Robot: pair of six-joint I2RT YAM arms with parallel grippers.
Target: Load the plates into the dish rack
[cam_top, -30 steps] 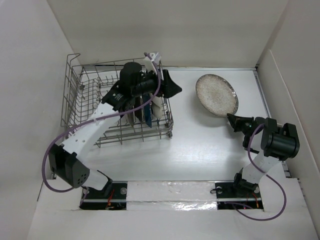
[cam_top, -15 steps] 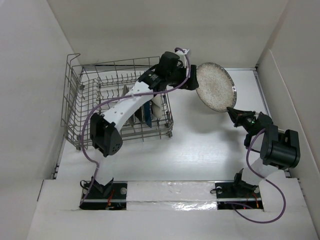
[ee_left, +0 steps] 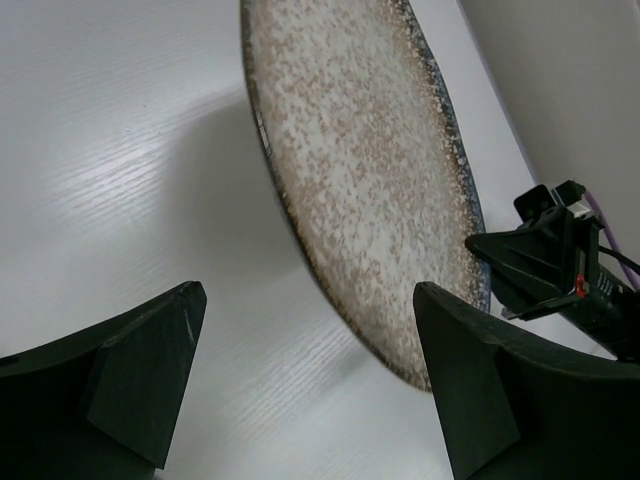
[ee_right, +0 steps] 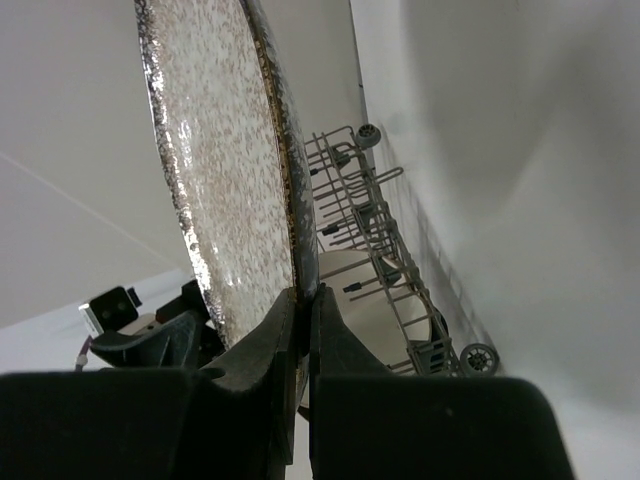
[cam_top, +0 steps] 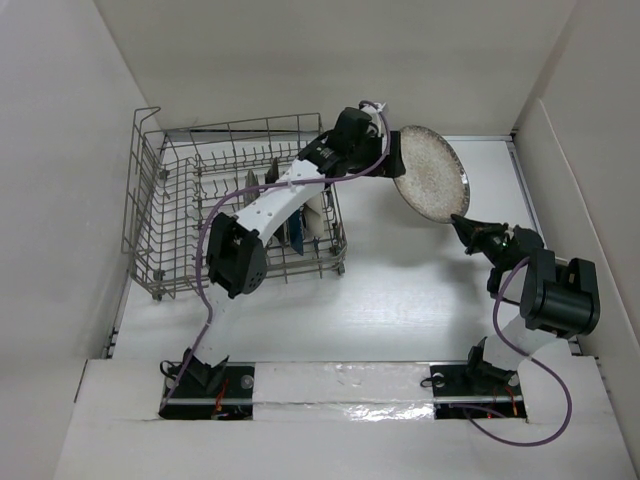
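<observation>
The speckled grey-beige plate (cam_top: 430, 172) is held tilted above the table at the right of the dish rack (cam_top: 170, 200). My right gripper (cam_top: 463, 226) is shut on its near rim; the right wrist view shows the plate (ee_right: 225, 170) edge-on, pinched between the jaws. My left gripper (cam_top: 397, 165) reaches over the rack's right side, open, at the plate's left edge. In the left wrist view the plate (ee_left: 360, 160) sits just ahead of the open fingers (ee_left: 140, 380). Other plates stand in the rack: a cream one (cam_top: 312, 215) and a dark blue one (cam_top: 296, 229).
The grey wire rack fills the left part of the table. White walls close in the table at the back, left and right (cam_top: 565, 150). The rack's wires and wheels show behind the plate in the right wrist view (ee_right: 390, 260).
My left arm swung from over the rack rightward to the speckled plate. My right gripper lifted and tilted the plate toward the rack.
</observation>
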